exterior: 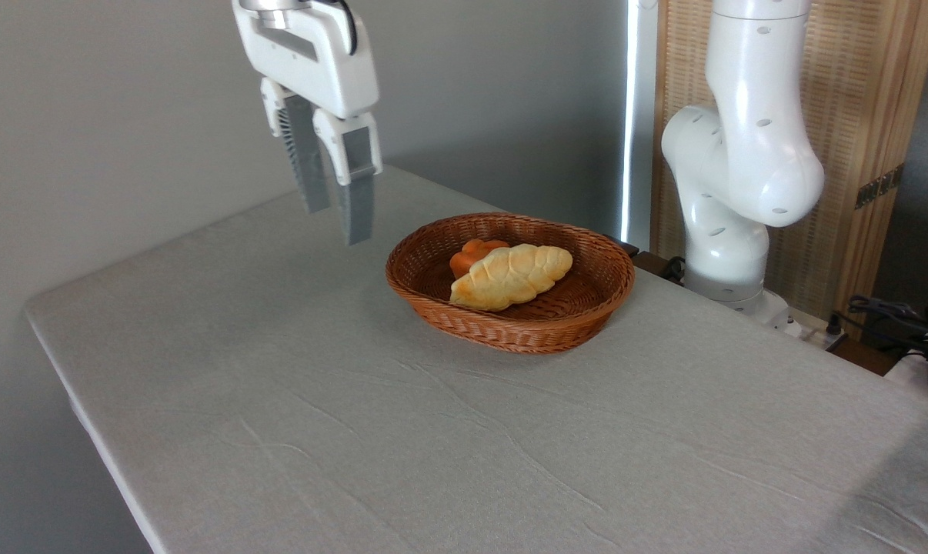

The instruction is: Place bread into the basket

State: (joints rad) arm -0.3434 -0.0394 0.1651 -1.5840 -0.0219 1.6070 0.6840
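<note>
You see the shallow oval basket of reddish-brown woven wicker [510, 323] standing on the grey cloth-covered surface [433, 431], towards its far edge. Inside the basket lies the elongated braided bread [512, 275], pale yellow with golden-brown patches, stretched along the basket's length with its left end low near the front wall and its right end tilted up towards the back. Just behind the bread, also inside the basket, sits a small round orange-brown bun [470, 255], touching the loaf and partly hidden by it.

Your white two-finger gripper [335, 208] hangs in the air up and to the left of the basket, well apart from it and well above the surface. Its grey fingers [356, 208] point downward, stand fully open with a wide gap between them, and hold nothing.

To the right of the basket, past the surface's far edge, you can see the white jointed base of the arm [733, 177] rising in front of a pale slatted wooden panel [864, 115]. Further right of the basket, dark cables [895, 319] lie at the edge of the view.
</note>
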